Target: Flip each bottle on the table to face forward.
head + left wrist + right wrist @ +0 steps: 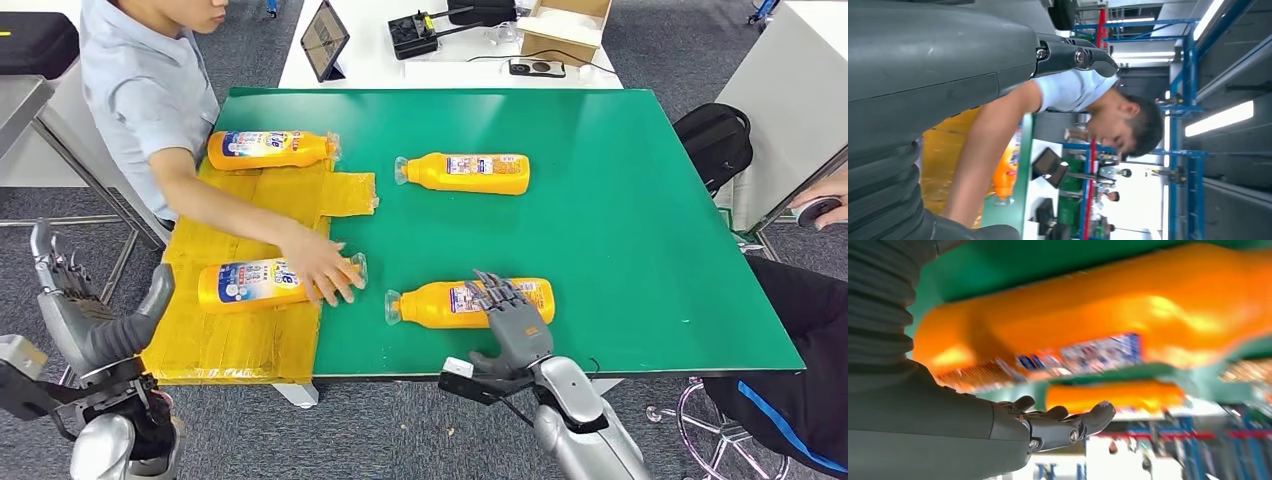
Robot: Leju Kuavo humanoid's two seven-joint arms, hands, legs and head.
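Four orange bottles lie on their sides on the green tabletop [600,200], whose right half is bare right out to its right edge, where a seated person's dark-trousered leg [800,330] comes close to the corner. A yellow mat [250,330] covers the tabletop's left side, reaching the near and left edges. A person in a light blue shirt [140,90] leans in from the far left, their hand [325,265] resting on the near-left bottle [255,284], which lies on the mat with its blue label up. The far-left bottle [270,149] also lies on the mat, blue label up, close to the tabletop's far-left corner. The far-right bottle [468,172] lies near the middle of the green surface, well apart from the others, with open green surface all round it. The near-right bottle [450,302] lies close to the near edge, cap pointing left. The right hand [512,325] reaches over that edge, its fingers [495,293] spread and held above the bottle without closing round it. The left hand [70,300] is held up off the tabletop's near-left corner, beside the mat's edge, its fingers apart and holding nothing.
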